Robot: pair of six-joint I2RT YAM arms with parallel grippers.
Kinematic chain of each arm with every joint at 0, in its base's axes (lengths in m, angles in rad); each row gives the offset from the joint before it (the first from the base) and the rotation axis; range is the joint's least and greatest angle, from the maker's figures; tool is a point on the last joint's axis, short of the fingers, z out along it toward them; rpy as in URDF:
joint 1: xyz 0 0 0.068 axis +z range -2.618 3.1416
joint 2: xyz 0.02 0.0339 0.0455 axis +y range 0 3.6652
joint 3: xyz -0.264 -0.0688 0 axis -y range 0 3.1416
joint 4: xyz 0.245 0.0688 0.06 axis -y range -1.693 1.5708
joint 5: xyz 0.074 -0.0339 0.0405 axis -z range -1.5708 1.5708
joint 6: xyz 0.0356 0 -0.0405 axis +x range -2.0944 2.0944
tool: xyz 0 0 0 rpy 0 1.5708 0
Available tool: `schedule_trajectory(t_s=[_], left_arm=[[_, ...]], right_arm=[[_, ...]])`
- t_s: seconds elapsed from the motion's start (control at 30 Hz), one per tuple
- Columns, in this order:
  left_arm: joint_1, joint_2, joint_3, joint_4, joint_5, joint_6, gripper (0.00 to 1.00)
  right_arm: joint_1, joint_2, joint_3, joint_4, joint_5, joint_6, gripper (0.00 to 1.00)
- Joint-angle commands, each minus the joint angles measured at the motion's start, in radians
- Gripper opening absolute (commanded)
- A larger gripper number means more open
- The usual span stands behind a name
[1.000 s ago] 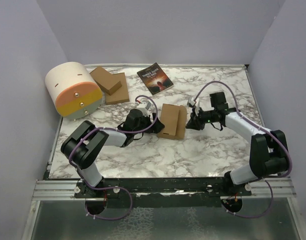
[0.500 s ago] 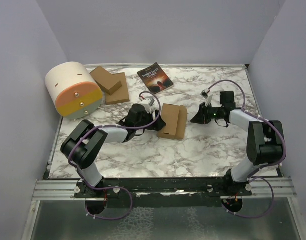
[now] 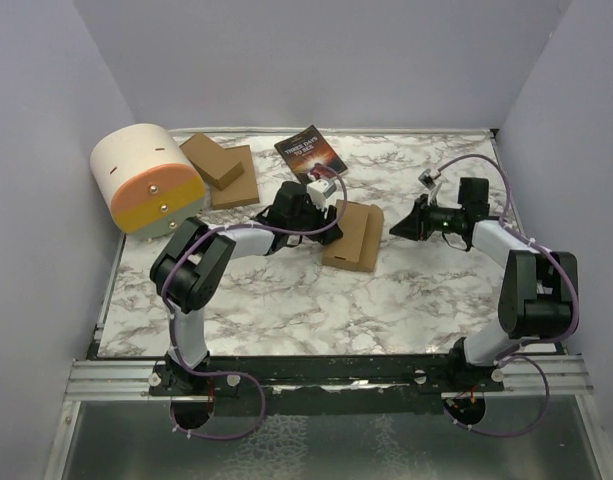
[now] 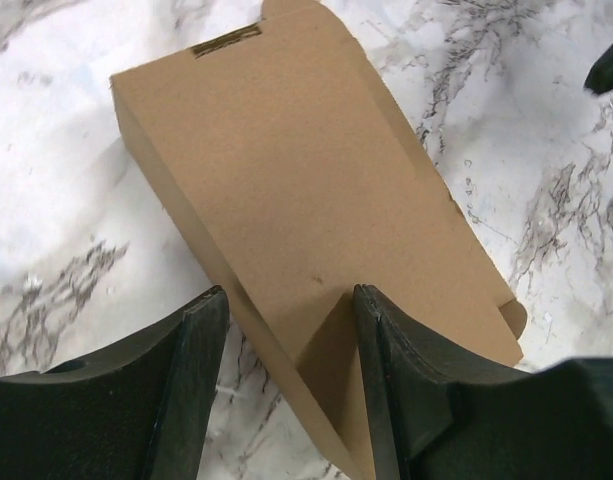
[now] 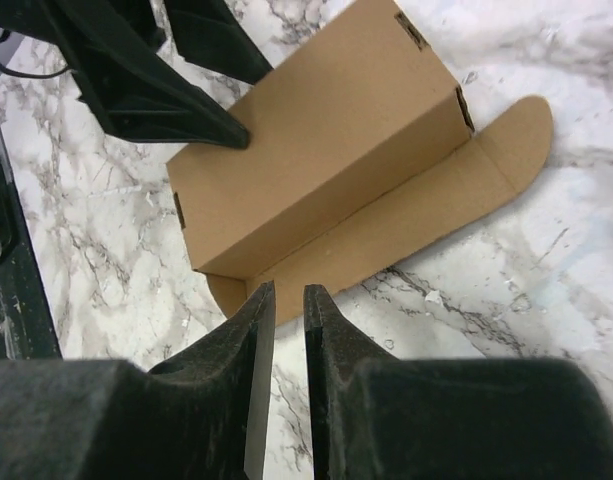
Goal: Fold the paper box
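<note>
This is a robot test cell in a lab. A marble-patterned desk [image 3: 286, 300] is boxed in by plain lavender walls [image 3: 46, 130], and two arms are bolted to a metal rail [image 3: 316, 378] along its near edge, purple cables [image 3: 226, 425] trailing below.

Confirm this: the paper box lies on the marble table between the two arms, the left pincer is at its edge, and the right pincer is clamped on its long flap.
Not quite. The right pincer holds nothing: the right wrist view shows its nearly closed fingers apart from the paper box. The rest stands: the box lies on the marble table between the arms, with the left pincer at its edge.
</note>
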Motion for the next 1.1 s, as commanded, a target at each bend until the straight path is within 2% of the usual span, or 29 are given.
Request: schedule_trajectory(t_s=[0.0, 0.1, 0.2, 0.37, 0.53, 0.6, 0.63, 0.7, 0.8, 0.9, 1.03, 1.07], left_arm=[[-0.012, 0.055, 0.073, -0.077, 0.165, 0.233, 0.55], [-0.032, 0.079, 0.129, -0.137, 0.242, 0.376, 0.56], [-0.053, 0.115, 0.218, -0.266, 0.289, 0.524, 0.57], [-0.075, 0.17, 0.367, -0.502, 0.345, 0.767, 0.58], [-0.084, 0.182, 0.441, -0.696, 0.482, 1.045, 0.62], [-0.086, 0.174, 0.449, -0.731, 0.521, 1.104, 0.64], [-0.087, 0.165, 0.447, -0.718, 0.523, 1.099, 0.64], [-0.084, 0.127, 0.414, -0.593, 0.484, 0.982, 0.64], [-0.063, 0.039, 0.324, -0.284, 0.383, 0.728, 0.65], [-0.024, -0.057, 0.227, -0.078, 0.281, 0.485, 0.64], [0.009, -0.228, 0.069, 0.033, 0.146, 0.276, 0.56], [0.009, -0.279, 0.009, 0.052, 0.107, 0.235, 0.46]], right_arm=[[-0.079, -0.076, 0.007, 0.028, -0.082, -0.024, 0.19], [-0.155, -0.066, -0.003, 0.032, -0.115, -0.002, 0.2], [-0.214, -0.05, -0.013, 0.022, -0.167, -0.011, 0.22], [-0.226, -0.088, -0.04, 0.022, -0.167, -0.049, 0.27], [-0.226, -0.147, -0.08, 0.074, -0.133, -0.085, 0.35], [-0.226, -0.165, -0.094, 0.09, -0.092, -0.121, 0.35], [-0.226, -0.172, -0.104, 0.105, -0.06, -0.135, 0.35], [-0.225, -0.181, -0.118, 0.14, 0.0, -0.17, 0.33], [-0.223, -0.156, -0.112, 0.172, 0.064, -0.185, 0.25], [-0.206, -0.104, -0.053, 0.154, 0.106, -0.213, 0.16], [-0.166, -0.014, 0.032, 0.148, 0.157, -0.26, 0.11], [-0.147, 0.015, 0.066, 0.126, 0.167, -0.282, 0.1]])
